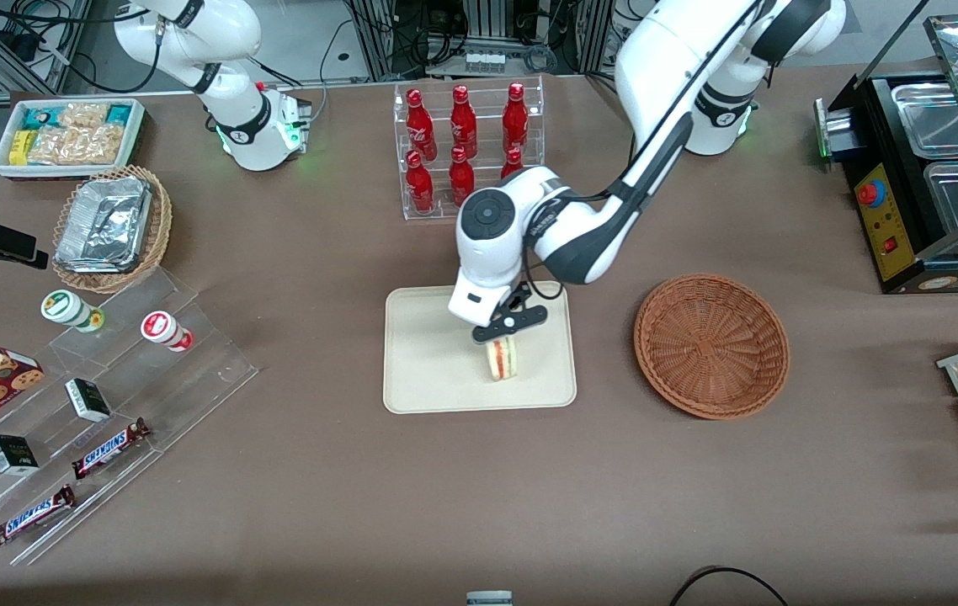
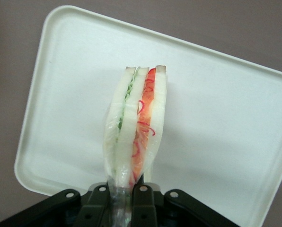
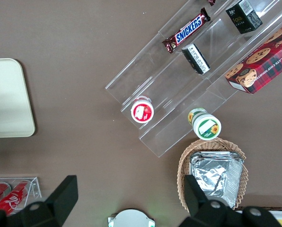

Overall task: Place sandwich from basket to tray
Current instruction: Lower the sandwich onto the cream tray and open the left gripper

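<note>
My left gripper [image 1: 502, 334] is shut on the sandwich [image 1: 501, 359], a pale bread wedge with red and green filling, and holds it over the cream tray [image 1: 420, 370], several centimetres above its surface. In the left wrist view the sandwich [image 2: 135, 142] hangs between the black fingers [image 2: 143, 201], pinched at its wrapped corner, with the tray [image 2: 216, 123] beneath it. The reddish-brown wicker basket [image 1: 711, 345] is empty and lies beside the tray toward the working arm's end of the table. The tray's edge also shows in the right wrist view [image 3: 8, 99].
A clear rack of red bottles [image 1: 466, 147] stands farther from the front camera than the tray. A lighter wicker basket of foil trays [image 1: 111, 227], a white snack bin [image 1: 66, 135] and clear display steps with snacks [image 1: 100, 404] lie toward the parked arm's end. A black warmer [image 1: 925, 168] stands at the working arm's end.
</note>
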Robot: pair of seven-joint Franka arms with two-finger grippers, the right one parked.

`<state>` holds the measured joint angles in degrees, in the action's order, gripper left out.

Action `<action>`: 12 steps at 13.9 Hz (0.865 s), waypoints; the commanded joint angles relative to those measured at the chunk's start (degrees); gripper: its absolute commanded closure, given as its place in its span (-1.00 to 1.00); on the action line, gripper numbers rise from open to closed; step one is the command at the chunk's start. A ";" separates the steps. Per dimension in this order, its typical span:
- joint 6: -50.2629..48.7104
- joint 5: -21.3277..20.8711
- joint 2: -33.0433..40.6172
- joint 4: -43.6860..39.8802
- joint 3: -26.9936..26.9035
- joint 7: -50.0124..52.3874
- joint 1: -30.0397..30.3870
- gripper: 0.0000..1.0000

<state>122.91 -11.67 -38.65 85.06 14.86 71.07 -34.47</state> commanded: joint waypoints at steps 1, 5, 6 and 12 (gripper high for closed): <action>-1.89 -0.81 -3.18 -4.81 -0.45 2.22 -1.91 1.00; -2.24 -0.90 -5.73 -6.82 -0.45 3.36 -2.36 1.00; -2.94 -0.99 -6.52 -7.79 -0.45 3.63 -2.62 1.00; -3.56 -1.43 -8.29 -9.82 -0.62 3.99 -3.24 -0.69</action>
<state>121.05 -11.79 -45.99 77.84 14.84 73.46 -36.64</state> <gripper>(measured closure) 0.859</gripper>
